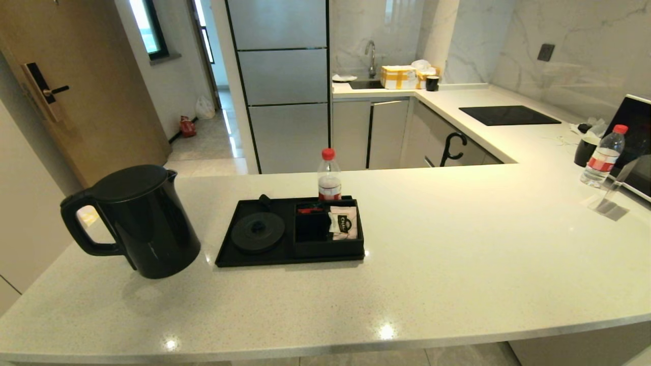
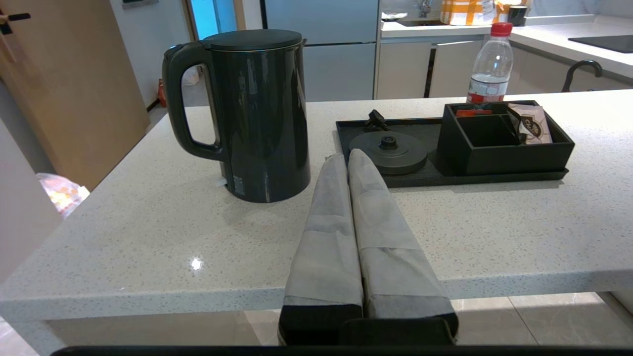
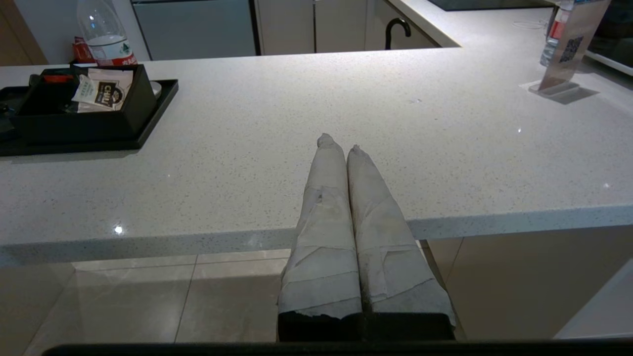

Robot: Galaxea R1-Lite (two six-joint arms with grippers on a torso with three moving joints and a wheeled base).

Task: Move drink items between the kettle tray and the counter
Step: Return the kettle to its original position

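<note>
We see the left pincer point(image 2: 348, 155) and right pincer point(image 3: 339, 143) both pressed closed on nothing at the table point(image 1: 457, 264) edge, kettle point(image 1: 140, 221) standing on the table just left of the tray point(image 1: 239, 254), sachet point(image 1: 343, 223) in the tray's right compartment.

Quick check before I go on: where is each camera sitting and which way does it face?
Head view: high on the robot, looking down over the counter at kettle and tray; no arms show.
Left wrist view: behind the left gripper, fingers shut, low at the counter edge, facing kettle and tray.
Right wrist view: behind the right gripper, fingers shut, facing bare counter, tray off to one side.
All three share the tray and its sachet.
</note>
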